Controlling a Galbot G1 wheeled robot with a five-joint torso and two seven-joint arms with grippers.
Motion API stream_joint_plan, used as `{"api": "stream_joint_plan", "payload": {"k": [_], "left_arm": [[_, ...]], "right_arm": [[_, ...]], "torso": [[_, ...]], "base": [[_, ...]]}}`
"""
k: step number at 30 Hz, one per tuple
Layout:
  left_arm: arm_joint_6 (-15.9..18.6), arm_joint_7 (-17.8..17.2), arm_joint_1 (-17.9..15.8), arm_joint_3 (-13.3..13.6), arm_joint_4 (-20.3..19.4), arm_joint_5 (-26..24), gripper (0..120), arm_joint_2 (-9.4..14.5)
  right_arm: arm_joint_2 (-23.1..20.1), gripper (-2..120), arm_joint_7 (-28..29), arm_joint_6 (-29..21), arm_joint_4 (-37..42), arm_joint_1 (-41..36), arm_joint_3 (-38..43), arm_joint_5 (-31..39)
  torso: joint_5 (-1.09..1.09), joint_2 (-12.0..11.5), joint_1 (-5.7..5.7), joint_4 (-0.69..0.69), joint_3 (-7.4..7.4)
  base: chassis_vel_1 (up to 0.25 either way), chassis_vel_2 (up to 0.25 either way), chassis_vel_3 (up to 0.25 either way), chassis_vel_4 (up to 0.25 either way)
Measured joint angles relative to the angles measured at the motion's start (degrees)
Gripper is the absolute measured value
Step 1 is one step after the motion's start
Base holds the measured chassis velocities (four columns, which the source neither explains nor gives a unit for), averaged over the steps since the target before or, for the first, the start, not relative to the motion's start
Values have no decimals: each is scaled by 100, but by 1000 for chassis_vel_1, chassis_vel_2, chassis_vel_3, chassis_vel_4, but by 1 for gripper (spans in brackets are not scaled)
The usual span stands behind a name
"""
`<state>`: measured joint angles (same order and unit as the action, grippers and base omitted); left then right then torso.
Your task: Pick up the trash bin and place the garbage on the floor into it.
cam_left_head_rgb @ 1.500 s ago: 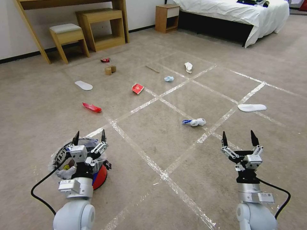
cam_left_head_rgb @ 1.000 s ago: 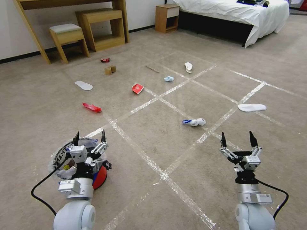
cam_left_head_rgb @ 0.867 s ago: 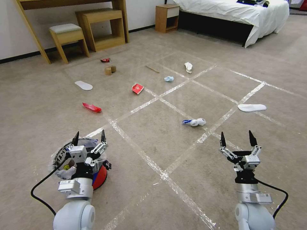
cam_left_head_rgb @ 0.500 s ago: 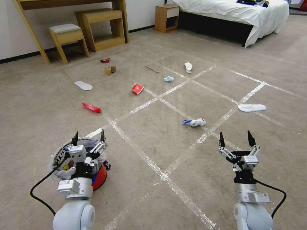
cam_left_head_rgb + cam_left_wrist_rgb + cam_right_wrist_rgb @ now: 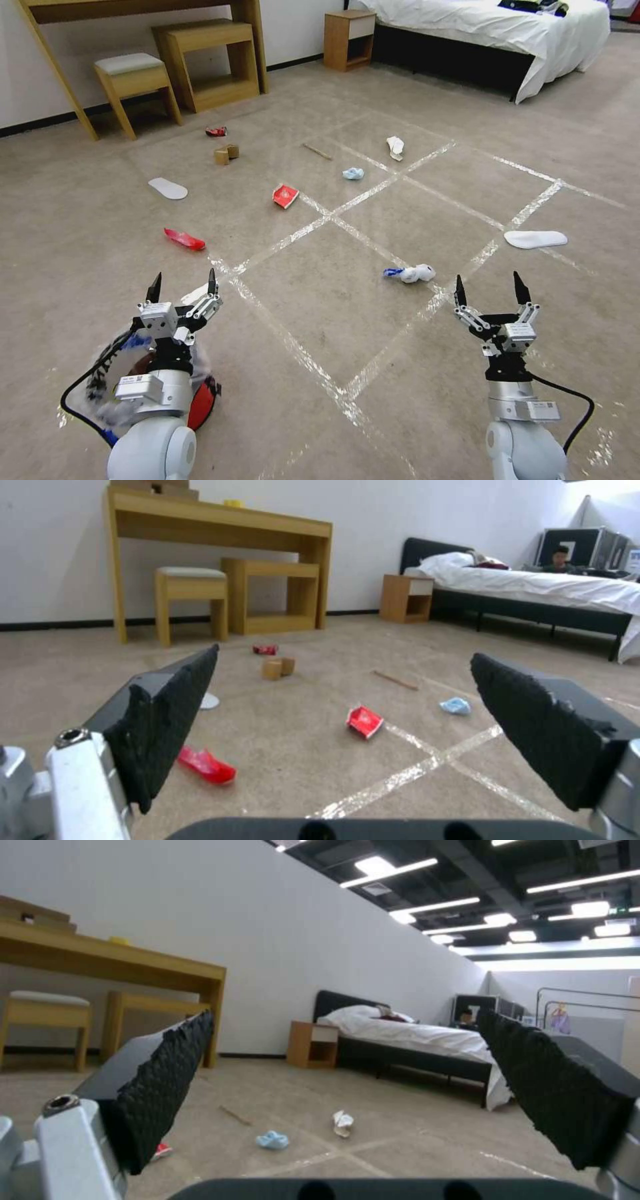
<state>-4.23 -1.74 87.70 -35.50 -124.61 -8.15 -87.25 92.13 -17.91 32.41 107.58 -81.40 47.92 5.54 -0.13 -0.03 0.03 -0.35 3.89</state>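
Note:
The red trash bin (image 5: 202,404) with its clear bag stands on the carpet floor (image 5: 320,313) under my left forearm, partly hidden by it. My left gripper (image 5: 183,280) hovers open and holds nothing just beyond the bin's far rim. My right gripper (image 5: 489,285) is open above bare carpet. Garbage lies ahead: a white-and-blue tissue wad (image 5: 413,273), red wrapper (image 5: 185,239), crushed red can (image 5: 285,196), blue mask (image 5: 353,174), white tissue (image 5: 395,147), wooden stick (image 5: 317,151), cardboard bits (image 5: 226,153) and two insoles (image 5: 168,189) (image 5: 535,239). The left wrist view looks between open fingers (image 5: 175,715) at the wrapper (image 5: 207,766) and can (image 5: 365,721).
A wooden desk, stool (image 5: 132,83) and open shelf (image 5: 213,63) line the far left wall. A nightstand (image 5: 348,39) and a bed (image 5: 493,33) stand at the far right. A small red wrapper (image 5: 215,131) lies near the shelf.
The whole head view has shifted, so the camera moved. The bin now sits lower under my left arm and looks blurred. Both grippers stay open as before.

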Motion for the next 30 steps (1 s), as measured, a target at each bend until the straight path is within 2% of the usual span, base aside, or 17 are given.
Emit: {"api": "stream_joint_plan", "payload": {"k": [6,12,21,25,27,28,29,30], "left_arm": [[95,-50,26,-15,-34,-4,100,9],[310,-64,133,-67,-261,-20,100,84],[359,-122,230,-118,-347,-123,100,97],[542,-220,269,-161,-394,-142,100,102],[1215,-643,353,-315,-653,-384,100,228],[1215,-643,353,-315,-653,-384,100,228],[1537,-882,421,-423,-849,-547,100,351],[1687,-989,468,-476,-962,-653,100,431]], "right_arm": [[1,100,13,23,-43,26,2,-49],[1,100,20,63,-119,82,52,-66],[1,100,24,42,-154,123,36,-77],[1,100,20,42,-175,137,21,-72],[-42,100,11,42,-210,143,15,-53],[-42,100,11,42,-210,143,15,-53],[-91,100,14,40,-219,147,19,-35],[-119,100,16,37,-224,149,20,-22]], "torso": [[1,0,0,0,-1],[1,-1,0,0,0],[1,0,0,0,-1],[0,0,0,0,-1],[-1,0,0,0,-1],[-1,0,0,0,-1],[-1,-1,0,0,-1],[0,0,0,0,-1]], "base": [[-135,121,111,-120],[-98,80,84,-91],[0,0,0,0],[0,0,0,0],[0,0,0,0],[0,0,0,0],[0,0,0,0],[0,0,0,0]]}}
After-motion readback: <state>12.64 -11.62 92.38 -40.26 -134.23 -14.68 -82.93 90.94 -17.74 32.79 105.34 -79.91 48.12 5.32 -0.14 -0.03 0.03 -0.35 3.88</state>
